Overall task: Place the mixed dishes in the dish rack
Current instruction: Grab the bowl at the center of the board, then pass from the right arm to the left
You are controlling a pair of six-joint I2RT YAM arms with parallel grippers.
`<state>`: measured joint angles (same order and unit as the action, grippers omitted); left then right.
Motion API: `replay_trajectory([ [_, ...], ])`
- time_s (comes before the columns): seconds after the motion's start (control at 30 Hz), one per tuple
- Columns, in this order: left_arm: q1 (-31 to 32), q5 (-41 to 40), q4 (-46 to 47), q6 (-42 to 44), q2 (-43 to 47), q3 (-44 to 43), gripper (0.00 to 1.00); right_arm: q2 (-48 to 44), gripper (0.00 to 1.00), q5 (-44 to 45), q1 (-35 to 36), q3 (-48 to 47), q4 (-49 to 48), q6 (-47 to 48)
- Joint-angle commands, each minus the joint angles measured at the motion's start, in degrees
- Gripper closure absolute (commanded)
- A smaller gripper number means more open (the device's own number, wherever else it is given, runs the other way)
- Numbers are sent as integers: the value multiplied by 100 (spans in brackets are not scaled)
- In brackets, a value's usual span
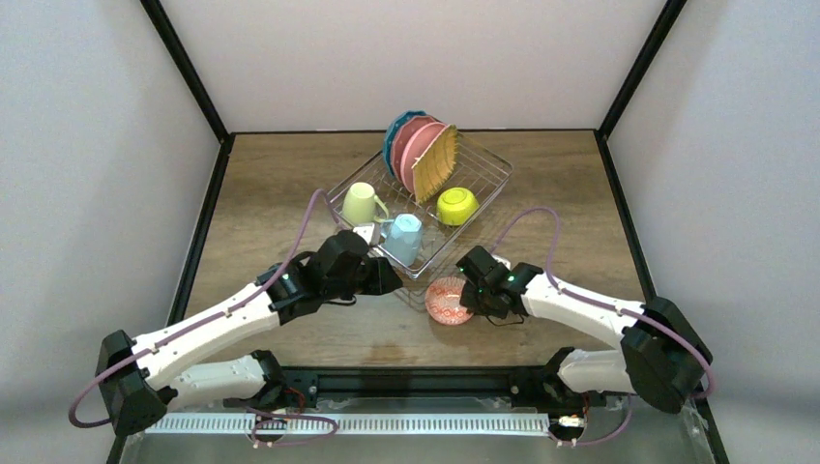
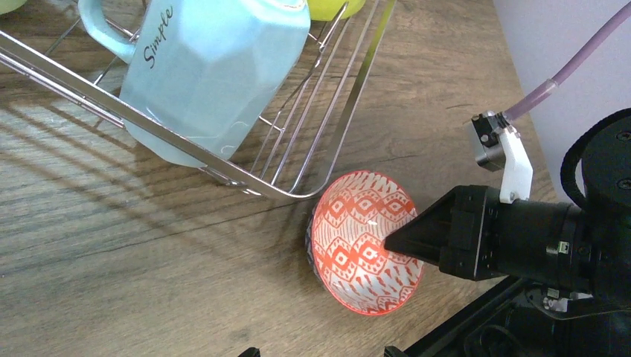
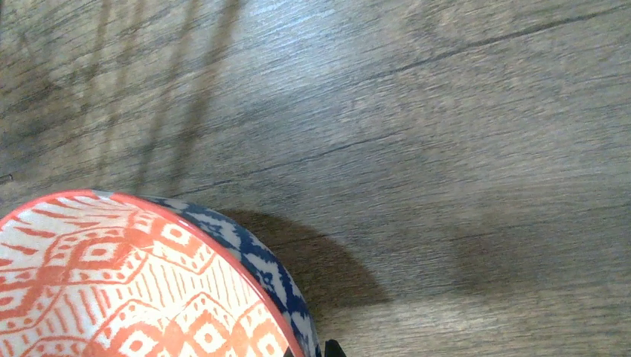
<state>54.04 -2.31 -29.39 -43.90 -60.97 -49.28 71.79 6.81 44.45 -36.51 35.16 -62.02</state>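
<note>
A single bowl, red-patterned inside and blue-patterned outside (image 3: 262, 262), sits tilted on edge on the wood just in front of the dish rack (image 1: 486, 180). My right gripper (image 1: 472, 294) is shut on its rim, with one finger (image 2: 408, 239) inside the bowl (image 2: 357, 238) and one outside. In the right wrist view only the gripper's (image 3: 309, 350) tips show, straddling the rim. My left gripper (image 1: 389, 276) is open and holds nothing, left of the bowl at the rack's near corner.
The rack holds upright blue (image 1: 395, 133), pink (image 1: 414, 147) and woven tan (image 1: 436, 162) plates, a pale green mug (image 1: 360, 204), a light blue mug (image 1: 404, 238) and a lime bowl (image 1: 456, 205). Black frame posts and white walls enclose the table.
</note>
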Motion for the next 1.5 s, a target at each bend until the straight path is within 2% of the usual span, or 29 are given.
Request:
replay_trajectory([
  [0.0,32,-20,-141,54,148,-131,5,-122,99,153,33,125,163,-133],
  [0.2,28,13,-249,-2,173,-257,4,-839,99,403,51,-189,639,-134],
  [0.4,28,24,-260,-7,23,-563,4,-1114,99,563,128,-848,1043,76],
  [0.9,28,57,-265,268,-1101,-1585,4,-903,99,711,301,-2280,1405,586],
  [1.47,32,14,-38,256,-1736,-1866,5,-880,99,273,301,-2585,1066,894],
])
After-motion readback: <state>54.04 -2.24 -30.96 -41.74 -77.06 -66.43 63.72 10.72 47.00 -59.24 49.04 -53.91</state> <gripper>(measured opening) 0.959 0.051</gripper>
